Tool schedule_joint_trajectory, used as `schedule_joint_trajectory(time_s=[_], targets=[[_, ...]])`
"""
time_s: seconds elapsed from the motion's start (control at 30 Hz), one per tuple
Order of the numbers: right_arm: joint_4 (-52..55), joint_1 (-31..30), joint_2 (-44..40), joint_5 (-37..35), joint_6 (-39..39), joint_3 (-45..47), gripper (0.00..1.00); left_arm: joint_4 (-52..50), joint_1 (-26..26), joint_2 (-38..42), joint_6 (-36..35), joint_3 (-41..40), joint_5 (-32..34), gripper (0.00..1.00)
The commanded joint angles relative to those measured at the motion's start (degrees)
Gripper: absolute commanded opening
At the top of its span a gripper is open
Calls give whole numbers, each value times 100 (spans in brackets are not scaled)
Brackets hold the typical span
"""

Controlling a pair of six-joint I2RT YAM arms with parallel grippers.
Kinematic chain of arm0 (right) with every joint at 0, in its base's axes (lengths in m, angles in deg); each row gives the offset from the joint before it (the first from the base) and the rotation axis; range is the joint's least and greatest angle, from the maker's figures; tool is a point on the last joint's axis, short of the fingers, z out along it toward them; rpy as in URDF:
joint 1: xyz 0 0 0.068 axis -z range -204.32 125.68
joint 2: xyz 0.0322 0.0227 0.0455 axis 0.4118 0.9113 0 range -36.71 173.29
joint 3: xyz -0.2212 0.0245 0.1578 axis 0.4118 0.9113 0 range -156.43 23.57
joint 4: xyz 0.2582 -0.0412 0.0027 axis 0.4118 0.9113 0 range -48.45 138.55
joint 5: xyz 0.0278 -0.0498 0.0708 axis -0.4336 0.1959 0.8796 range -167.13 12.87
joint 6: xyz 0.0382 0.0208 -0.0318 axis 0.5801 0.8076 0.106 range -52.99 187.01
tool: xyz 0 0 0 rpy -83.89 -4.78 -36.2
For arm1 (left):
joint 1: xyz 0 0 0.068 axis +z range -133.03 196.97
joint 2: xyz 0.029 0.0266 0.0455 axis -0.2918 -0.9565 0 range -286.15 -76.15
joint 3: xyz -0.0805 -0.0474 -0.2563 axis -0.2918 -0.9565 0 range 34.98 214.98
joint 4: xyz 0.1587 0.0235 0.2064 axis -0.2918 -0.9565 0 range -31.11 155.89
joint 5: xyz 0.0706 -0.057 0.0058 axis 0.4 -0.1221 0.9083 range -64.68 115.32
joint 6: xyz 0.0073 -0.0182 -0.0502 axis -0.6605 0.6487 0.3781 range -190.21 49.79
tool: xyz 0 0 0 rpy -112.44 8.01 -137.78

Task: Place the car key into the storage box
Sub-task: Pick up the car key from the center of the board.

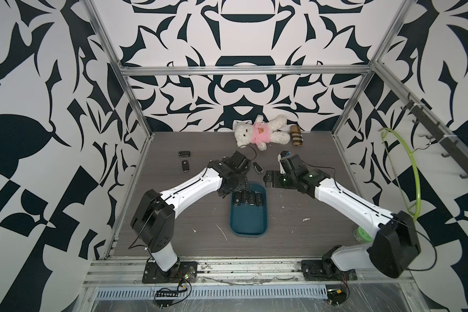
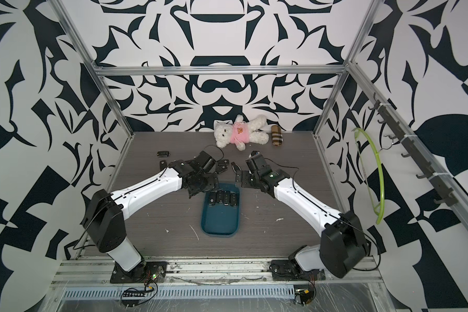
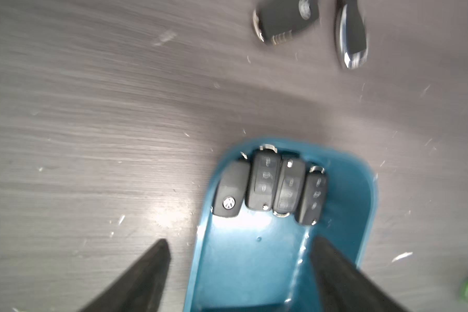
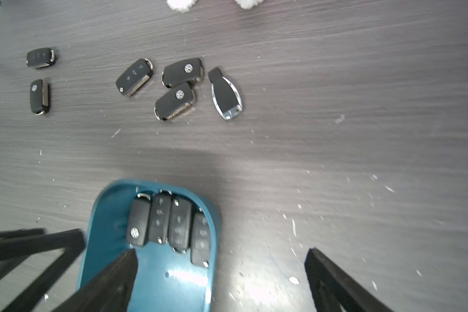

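Car keys [image 3: 270, 186], four smooth black fobs, crowd the far end of the glossy teal storage box [image 1: 249, 221]; its near half lies bare. Left gripper [image 3: 239, 241] and right gripper [image 4: 221, 251] gape empty.

The shallow teal-blue plastic storage box [image 4: 173, 283] holds four black car keys [image 4: 160, 218] side by side. Six loose keys [image 4: 174, 101] lie on the grey wood-grain tabletop [image 4: 335, 121]. The right gripper [image 4: 221, 253] is spread wide.

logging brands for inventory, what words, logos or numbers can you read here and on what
"VW" roundel: on one car key in the storage box and on three loose keys on the table.
Button icons on other keys: symbols, no letters.
Emblem on the teddy bear's pink shirt: too small to read.
No other words or numbers legible.
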Motion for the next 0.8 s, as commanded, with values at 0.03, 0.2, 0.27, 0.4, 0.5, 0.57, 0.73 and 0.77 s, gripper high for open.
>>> schedule_joint_trajectory(time_s=[0.03,0.2,0.27,0.4,0.5,0.57,0.73,0.77], targets=[[-135,18,528,90,-171,-644,100,-38,395,457,-272,-282,-159,99],[160,22,1565,25,-377,-1597,100,176,866,825,-337,-621,-407,99],[252,63,1980,1,-464,-1978,96,236,954,936,-456,-679,-408,99],[403,263,2751,65,-559,-2604,79,161,989,1036,-493,-665,-76,99],[424,453,3233,227,-618,-2934,69,178,1010,1084,-573,-710,-57,99],[485,547,3533,249,-722,-3188,66,291,1014,1147,-600,-804,-103,99],[682,664,4133,232,-990,-3734,66,481,1021,1227,-570,-918,-231,99],[732,664,4233,231,-1047,-3847,66,479,1025,1220,-565,-913,-227,99]])
